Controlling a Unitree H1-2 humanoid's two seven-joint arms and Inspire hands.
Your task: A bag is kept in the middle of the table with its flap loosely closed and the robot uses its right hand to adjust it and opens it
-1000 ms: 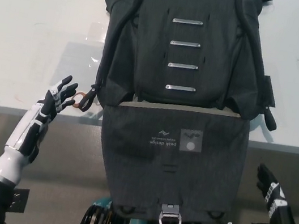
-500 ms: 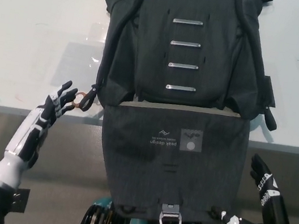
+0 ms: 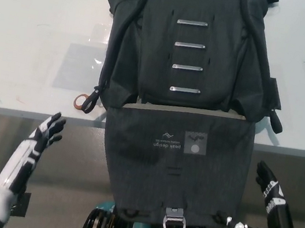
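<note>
- A dark grey fabric backpack lies in the middle of the white table, its body resting flat on the tabletop.
- Its front panel carries four short silver metal bars set in a column, one above the other.
- The backpack's flap is folded open: it hangs down over the near table edge, inner side up, with a printed logo and a pale round patch visible on it.
- A silver metal buckle sits at the flap's lowest edge, in the middle.
- At the mouth of the backpack a thin pale strip of lining shows where the flap meets the body; what is inside cannot be seen.
- A black strap ends in a black loop beside a small orange ring that lies on the table just beside the backpack's left lower corner.
- The black right hand is below the table edge, near the flap's right lower corner, fingers close together and holding nothing; one fingertip is close to the flap's bottom edge, but whether it touches cannot be told.
- The white left hand is moving below the table edge at the lower left, fingers spread, empty, apart from the ring and the backpack.
</note>
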